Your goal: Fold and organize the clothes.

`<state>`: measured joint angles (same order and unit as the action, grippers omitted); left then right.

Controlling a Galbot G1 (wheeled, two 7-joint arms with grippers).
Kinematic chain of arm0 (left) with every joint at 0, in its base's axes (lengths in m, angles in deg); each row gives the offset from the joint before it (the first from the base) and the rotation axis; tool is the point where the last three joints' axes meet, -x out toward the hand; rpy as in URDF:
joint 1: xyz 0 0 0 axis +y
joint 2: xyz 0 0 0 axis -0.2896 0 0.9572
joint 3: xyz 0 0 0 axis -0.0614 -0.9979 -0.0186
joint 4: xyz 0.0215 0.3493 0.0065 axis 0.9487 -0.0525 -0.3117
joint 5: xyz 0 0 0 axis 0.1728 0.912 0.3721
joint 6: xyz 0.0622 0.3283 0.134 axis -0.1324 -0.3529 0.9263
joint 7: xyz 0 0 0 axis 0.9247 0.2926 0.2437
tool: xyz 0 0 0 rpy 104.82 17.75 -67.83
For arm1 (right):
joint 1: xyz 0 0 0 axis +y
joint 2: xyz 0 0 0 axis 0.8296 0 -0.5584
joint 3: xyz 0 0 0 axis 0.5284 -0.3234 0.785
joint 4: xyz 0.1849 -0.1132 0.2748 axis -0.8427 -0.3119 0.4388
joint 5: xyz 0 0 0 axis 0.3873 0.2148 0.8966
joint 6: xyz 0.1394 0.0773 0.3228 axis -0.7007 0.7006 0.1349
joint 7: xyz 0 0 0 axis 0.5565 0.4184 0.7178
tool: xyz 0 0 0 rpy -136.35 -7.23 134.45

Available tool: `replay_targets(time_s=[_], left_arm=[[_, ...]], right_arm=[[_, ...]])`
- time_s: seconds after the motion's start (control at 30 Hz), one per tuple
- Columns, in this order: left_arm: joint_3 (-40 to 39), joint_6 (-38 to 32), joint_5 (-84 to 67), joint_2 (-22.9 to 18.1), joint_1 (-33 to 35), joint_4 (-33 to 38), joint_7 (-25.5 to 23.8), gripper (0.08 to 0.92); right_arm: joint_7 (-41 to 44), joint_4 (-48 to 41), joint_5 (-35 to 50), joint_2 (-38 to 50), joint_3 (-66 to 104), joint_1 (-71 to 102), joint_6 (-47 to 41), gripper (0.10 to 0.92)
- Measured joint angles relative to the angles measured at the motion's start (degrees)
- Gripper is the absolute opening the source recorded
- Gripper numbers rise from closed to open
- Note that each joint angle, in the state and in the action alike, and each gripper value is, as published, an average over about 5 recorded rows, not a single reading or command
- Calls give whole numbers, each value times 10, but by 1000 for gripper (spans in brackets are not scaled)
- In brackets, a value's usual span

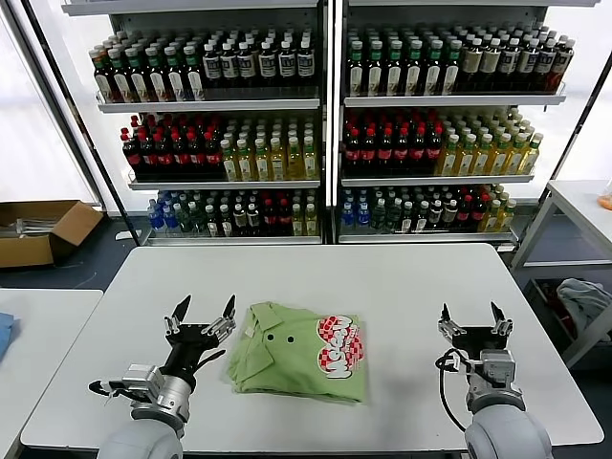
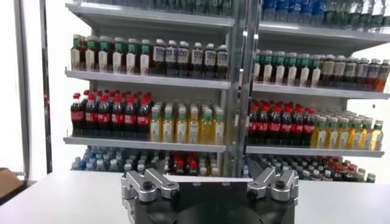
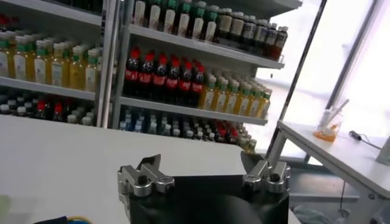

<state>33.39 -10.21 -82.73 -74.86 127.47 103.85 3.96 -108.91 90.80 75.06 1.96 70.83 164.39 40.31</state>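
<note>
Room: a white table point(image 1: 382, 287) stands in front of two tall shelf racks point(image 1: 330, 124) filled with rows of bottles point(image 1: 392, 143) with dark, red, yellow and green contents.
Far left: an open cardboard box point(image 1: 43, 229) sits on the floor beside the racks, and a second white surface point(image 1: 38, 335) adjoins the table's left side.
Left gripper: the left gripper point(image 1: 203, 322) hovers over the near left part of the table, just beside the shirt's left edge, its two fingers spread wide apart and pointing up and away, holding nothing. From its own wrist camera the finger bases point(image 2: 149, 185) stand well apart with only the racks behind them.
Shirt: the light green shirt point(image 1: 296, 363) lies folded into a compact rectangle on the near middle of the table, between the two grippers, collar and two small dark buttons toward the left, the red-and-white logo point(image 1: 339, 346) toward the right. Neither gripper touches it.
Right gripper: the right gripper point(image 1: 473, 320) is raised over the near right part of the table, well apart from the shirt, fingers wide apart and empty.
Far right: a side table point(image 1: 583, 206) stands next to the racks, with a grey-blue cloth bundle point(image 1: 585, 304) below it.
</note>
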Motion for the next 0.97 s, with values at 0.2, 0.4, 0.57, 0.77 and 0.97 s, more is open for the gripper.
replay_targets(time_s=[0.2,0.4,0.57,0.77,0.97], left_arm=[[4,-11,6,-2,2,-4,-4,823],[5,-14,15,-4,4,0,-10,823],[7,-15,18,-3,4,0,-10,823],[13,-13,19,3,4,1,-13,823],[19,-9,18,10,6,3,-20,823]], right_arm=[[3,5,-7,-3,6,4,0,823],[5,5,-13,-2,8,7,1,823],[6,6,-15,-2,10,9,1,823],[7,5,-17,-3,10,9,1,823],[8,4,-18,-5,9,8,0,823]])
